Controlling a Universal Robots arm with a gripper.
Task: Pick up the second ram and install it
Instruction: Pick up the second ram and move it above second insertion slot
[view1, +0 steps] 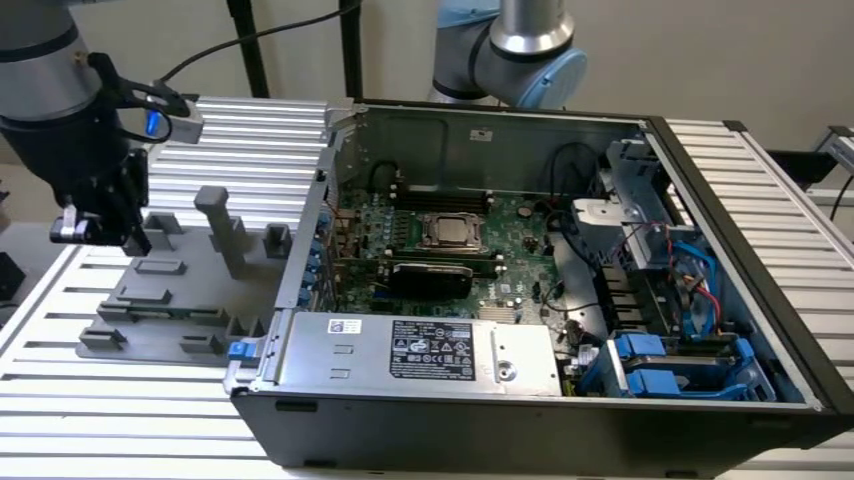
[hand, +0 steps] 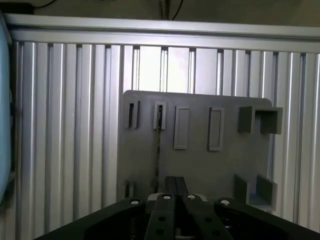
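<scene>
pincer (hand: 175, 181): base cut by frame edge | holder tray (hand: 200, 165): part hidden behind pincer | computer case (view1: 534, 425): corner cropped

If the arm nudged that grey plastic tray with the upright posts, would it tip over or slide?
Tipping seems unlikely: the grey holder tray lies flat and broad on the ribbed metal table. It looks like thin plastic, so it probably weighs little and might slide unless fastened, which I cannot see. Its tall post could snag.

Grey arm (view1: 40, 70), black fingers (hand: 161, 222)
</scene>
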